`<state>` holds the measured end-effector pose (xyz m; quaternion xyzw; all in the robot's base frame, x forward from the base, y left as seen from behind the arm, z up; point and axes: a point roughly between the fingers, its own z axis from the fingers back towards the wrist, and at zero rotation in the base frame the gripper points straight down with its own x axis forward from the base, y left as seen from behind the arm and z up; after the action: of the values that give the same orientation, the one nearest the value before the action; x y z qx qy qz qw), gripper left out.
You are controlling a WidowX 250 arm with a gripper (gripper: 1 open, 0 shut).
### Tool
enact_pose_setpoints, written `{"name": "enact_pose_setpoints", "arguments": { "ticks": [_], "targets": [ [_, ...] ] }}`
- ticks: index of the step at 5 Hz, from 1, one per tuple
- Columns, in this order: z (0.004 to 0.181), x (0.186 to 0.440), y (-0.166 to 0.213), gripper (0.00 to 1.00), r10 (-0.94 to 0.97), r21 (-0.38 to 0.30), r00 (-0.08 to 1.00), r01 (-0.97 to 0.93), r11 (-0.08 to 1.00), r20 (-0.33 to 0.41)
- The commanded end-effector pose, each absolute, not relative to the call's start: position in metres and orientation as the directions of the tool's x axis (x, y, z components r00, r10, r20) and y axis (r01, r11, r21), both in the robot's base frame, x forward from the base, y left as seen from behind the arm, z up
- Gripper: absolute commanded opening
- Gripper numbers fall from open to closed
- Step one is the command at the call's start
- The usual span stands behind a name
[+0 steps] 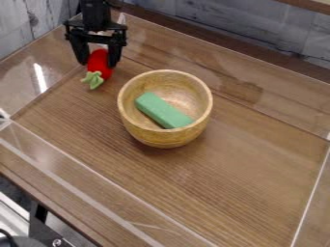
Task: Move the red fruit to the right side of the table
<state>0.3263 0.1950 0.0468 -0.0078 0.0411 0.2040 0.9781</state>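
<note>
Evenly bright, soft shadows, low resolution, slight overall blur

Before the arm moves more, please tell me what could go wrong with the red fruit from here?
The open fingers are at the far end of the red strawberry-like toy, so they may close on its tip only and let it slip. The wooden bowl stands close by, toward the right side; a low carry could perhaps bump its rim or drop the toy in beside the green block.
</note>
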Motion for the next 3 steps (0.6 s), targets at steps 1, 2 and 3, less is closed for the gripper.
{"name": "enact_pose_setpoints", "arguments": {
  "ticks": [1, 2, 3],
  "targets": [
    [0.051, 0.339, 0.187, 1.00, 0.363, 0.003, 0.931, -0.363, 0.932, -0.028],
    [0.038, 0.346, 0.177, 0.00, 0.333, -0.002, 0.942, -0.334, 0.943, -0.028],
    [0.063, 0.351, 0.165, 0.00, 0.365, 0.004, 0.931, -0.365, 0.931, 0.002]
  ]
}}
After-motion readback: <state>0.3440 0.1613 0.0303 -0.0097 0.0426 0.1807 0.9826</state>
